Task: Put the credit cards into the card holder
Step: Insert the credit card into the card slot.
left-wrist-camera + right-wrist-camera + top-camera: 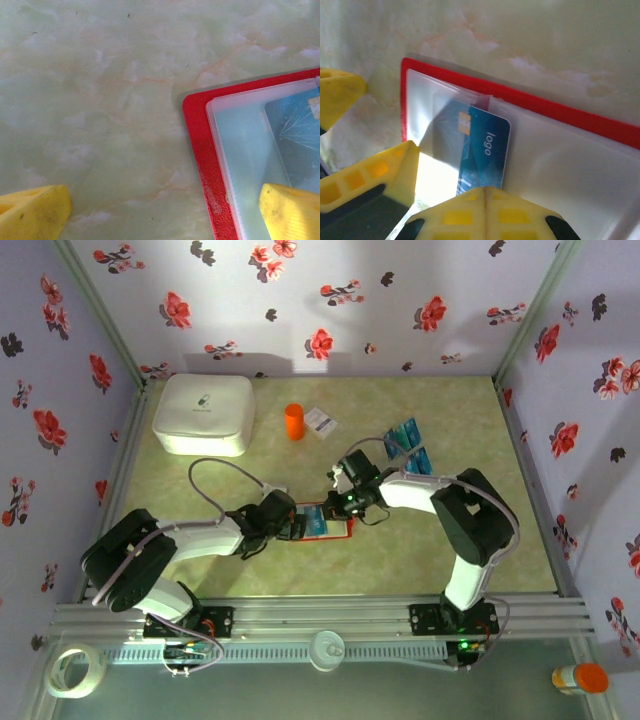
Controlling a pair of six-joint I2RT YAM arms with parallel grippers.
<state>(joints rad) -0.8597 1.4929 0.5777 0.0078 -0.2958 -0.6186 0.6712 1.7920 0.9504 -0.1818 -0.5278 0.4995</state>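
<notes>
Right gripper [447, 192] pinches a blue credit card [477, 150] — one end tucked into the clear pocket of the open red card holder [540, 112]. Left gripper [165, 215] stands spread at the holder's corner — one finger [292, 212] on its pocket. More cards [408, 443] lie well apart.

Open red card holder [530, 107], blue card [480, 150] half inside pocket.

A lab test cell: floral-papered walls [350, 290] enclose a marbled table [250, 560] on aluminium rails [330, 618].

The holder [570, 117] is red with pale clear pockets; the card [480, 150] blue-teal with a gold chip; fingers [35, 212] yellow; the table [100, 100] marbled green.
</notes>
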